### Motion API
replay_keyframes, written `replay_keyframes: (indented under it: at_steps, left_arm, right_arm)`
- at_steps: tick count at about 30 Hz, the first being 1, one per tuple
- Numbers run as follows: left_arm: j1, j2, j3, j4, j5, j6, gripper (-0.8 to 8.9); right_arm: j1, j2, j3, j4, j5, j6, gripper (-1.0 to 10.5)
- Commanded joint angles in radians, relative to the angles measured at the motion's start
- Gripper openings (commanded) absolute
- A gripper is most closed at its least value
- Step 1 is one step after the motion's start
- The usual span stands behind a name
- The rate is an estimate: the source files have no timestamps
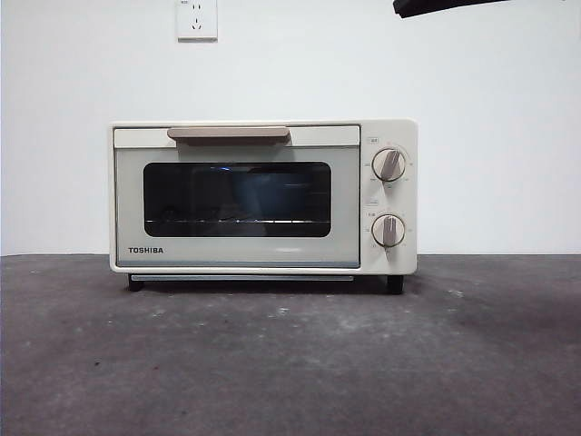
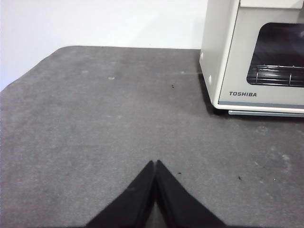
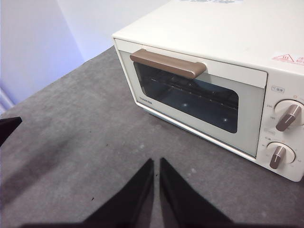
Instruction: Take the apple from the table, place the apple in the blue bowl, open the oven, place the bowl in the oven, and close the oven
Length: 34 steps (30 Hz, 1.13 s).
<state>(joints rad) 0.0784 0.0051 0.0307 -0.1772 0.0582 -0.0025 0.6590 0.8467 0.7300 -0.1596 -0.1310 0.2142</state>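
Sitting mid-table with its dark glass door shut: the cream TOSHIBA oven [image 1: 263, 197], beige bar handle [image 1: 229, 134] along the door's top, two knobs [image 1: 388, 198] at 3 o'clock of the window. Showing dimly through the glass, something blue on the wire rack [image 1: 238, 220]. Hovering over bare grey table [image 1: 290, 363]: left gripper [image 2: 156, 164], jaws pressed together, at the oven's 8 o'clock; right gripper [image 3: 156, 162], jaws nearly touching, before the door.

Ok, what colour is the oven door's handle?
Beige-brown, a plain bar handle on the cream oven; clearest in the right wrist view.
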Motion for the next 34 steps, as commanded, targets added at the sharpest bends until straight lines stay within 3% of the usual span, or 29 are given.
replay_keyframes:
  at_steps: [1, 27, 34]
  left_arm:
    - [0.002, -0.002, -0.024, -0.002, 0.001, -0.024, 0.08]
    - [0.002, -0.002, -0.024, -0.002, 0.001, -0.047, 0.07]
    - [0.002, -0.002, -0.024, -0.002, 0.001, -0.047, 0.07]
  right_arm:
    - [0.005, 0.006, 0.01, 0.01, 0.001, -0.005, 0.0]
    - [0.005, 0.0, 0.01, 0.007, 0.0, -0.02, 0.0]
    - [-0.133, -0.124, 0.008, -0.003, 0.051, -0.099, 0.0]
